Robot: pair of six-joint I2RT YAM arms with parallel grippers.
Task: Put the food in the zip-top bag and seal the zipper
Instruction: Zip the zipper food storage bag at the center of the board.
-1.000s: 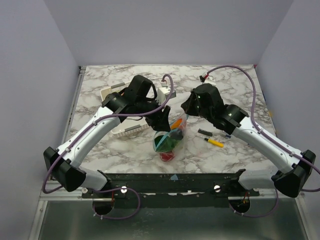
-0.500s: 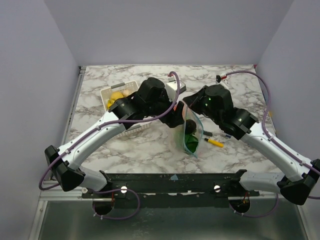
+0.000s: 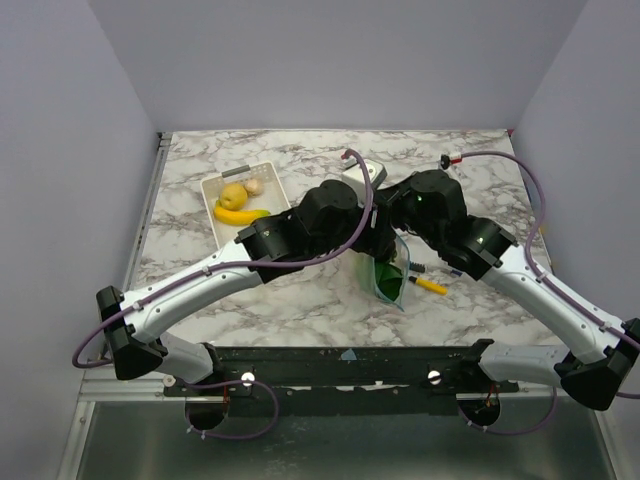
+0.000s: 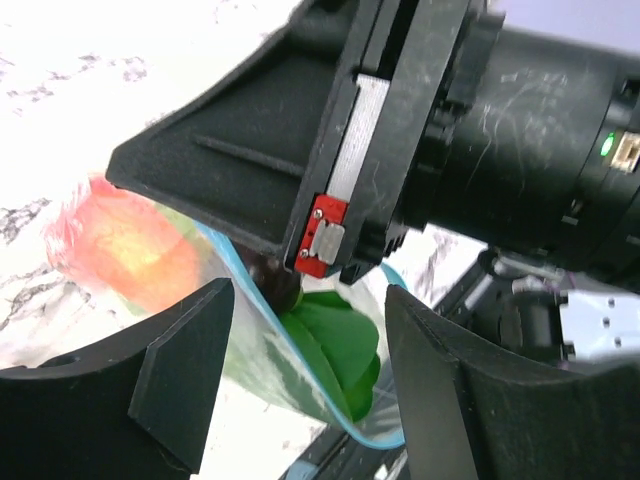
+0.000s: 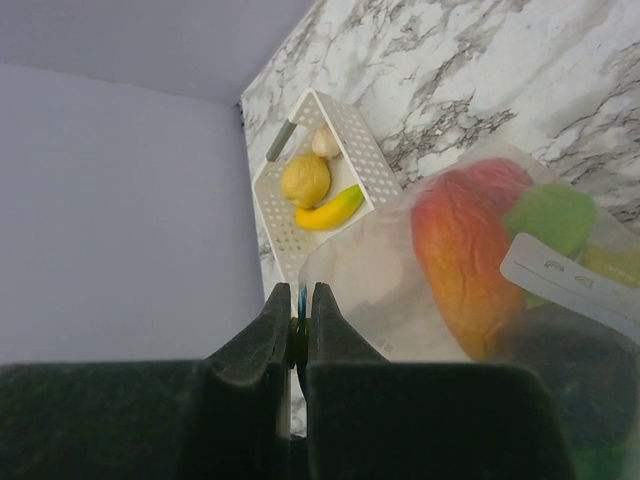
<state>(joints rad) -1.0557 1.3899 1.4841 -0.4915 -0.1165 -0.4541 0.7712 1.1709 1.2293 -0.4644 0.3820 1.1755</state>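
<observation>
The right fingers (image 5: 335,335) are pinched together on the zipper (image 4: 232,270) of the zip-top bag (image 3: 392,278), which hangs holding apple (image 5: 465,250) and greens (image 5: 550,215); the left fingers (image 4: 185,365) stand apart near it. We judge two risks: the one-corner hold slipping, and sealing while banana (image 3: 238,214) and lemon (image 3: 234,194) lie in the basket (image 3: 210,205).

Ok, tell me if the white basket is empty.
No, a yellow banana, a lemon and a pale round piece lie in the white basket.
</observation>
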